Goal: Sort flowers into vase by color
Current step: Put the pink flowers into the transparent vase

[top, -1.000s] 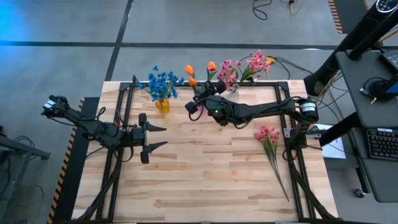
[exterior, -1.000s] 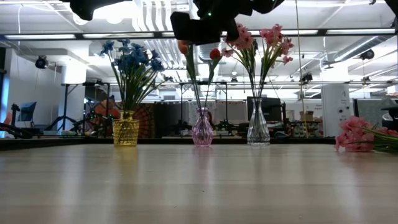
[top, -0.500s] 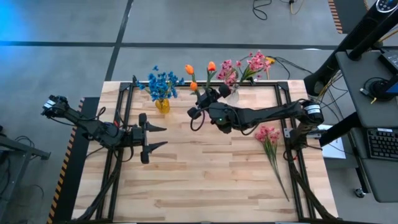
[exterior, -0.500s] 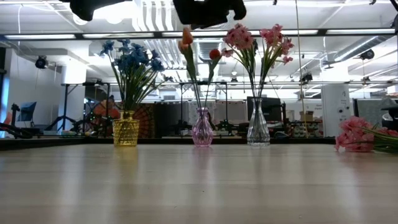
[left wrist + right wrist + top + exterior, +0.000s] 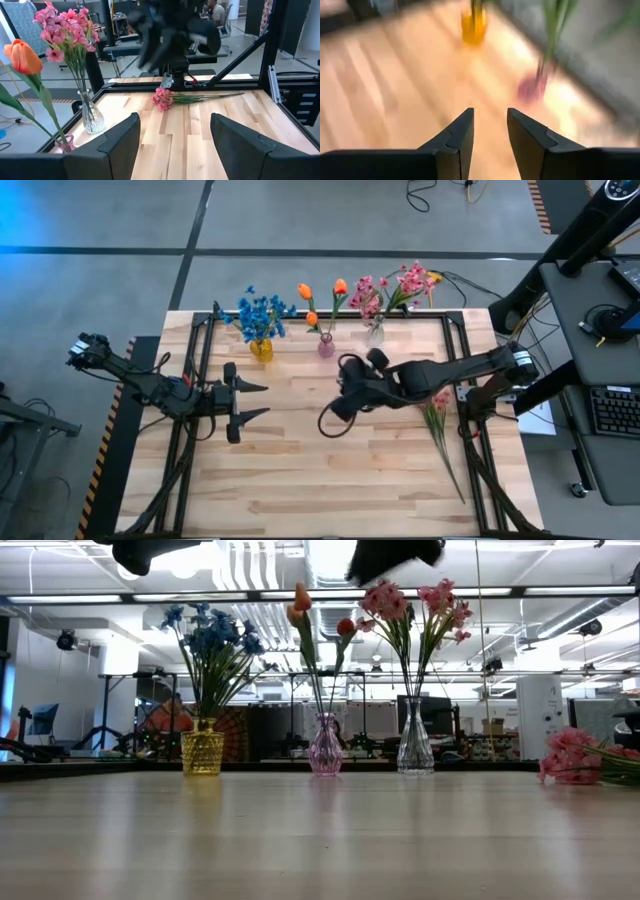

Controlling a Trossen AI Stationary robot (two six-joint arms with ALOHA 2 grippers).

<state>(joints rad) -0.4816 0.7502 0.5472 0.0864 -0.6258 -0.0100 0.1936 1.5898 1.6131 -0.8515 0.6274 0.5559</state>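
Flowers, blue: clustered blue blooms on green stems, standing in a yellow textured glass vase at the far edge of the wooden slat table.
Flowers, orange: orange tulip-like buds on long stems, in a pink glass vase just beside the yellow one.
Flowers, pink, placed: pink blossom sprays upright in a clear glass vase, third in the row.
Flowers, pink, loose: one pink spray lying flat near the table's right edge, stem pointing toward the near side.
Right gripper: above mid-table, between the vase row and the loose spray, fingers parted a narrow gap, nothing between them.
Left gripper: over the left part of the table, jaws spread wide, empty.
Open room: bare wood across the near half; vases crowd only the far edge, beside the black frame rail.
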